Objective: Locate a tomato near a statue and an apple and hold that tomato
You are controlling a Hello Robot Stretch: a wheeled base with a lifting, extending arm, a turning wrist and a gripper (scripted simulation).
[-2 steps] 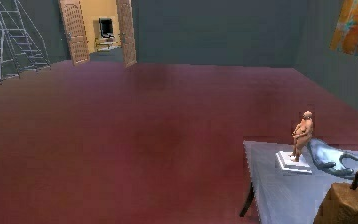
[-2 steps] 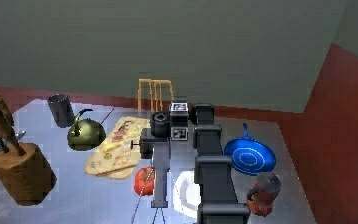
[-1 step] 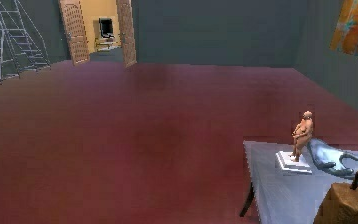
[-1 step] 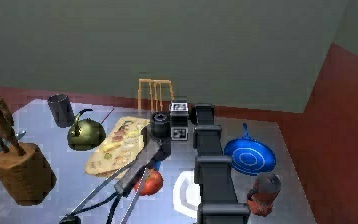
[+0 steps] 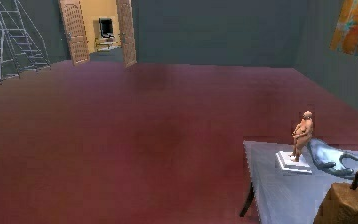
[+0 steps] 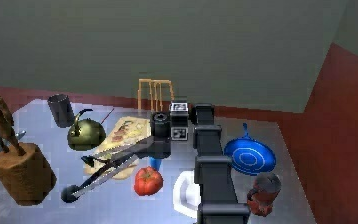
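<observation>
Arm side view for the target: red tomato (image 6: 147,181), lying on the grey bench (image 6: 32,118) toward its near edge, just left of the dark arm (image 6: 219,175). Fits the task's wording: near a dull green apple (image 6: 85,133) with a stem, up and to the left, and on what is apparently the same bench (image 5: 272,185) as a tan statue (image 5: 303,136), upright on a white base in the forward view. Seems parked side-on to the bench, probably to let the arm reach straight out over the clutter. Shows the dark body of the jaws just above the tomato, with thin dark rods slanting down-left past it. Cannot tell whether wide, narrow or holding anything, with tomato and bench right at and behind them. Cannot tell either whether touching the tomato or merely beside it. Reads as the reach-and-grasp step: locating done, holding not yet shown, tomato resting on the surface and not lifted clear. Calls for care next: likely to roll, being round, and hemmed in by a brown statue on a wooden base, a blue pan (image 6: 252,157) and a dark mug (image 6: 59,108)
</observation>
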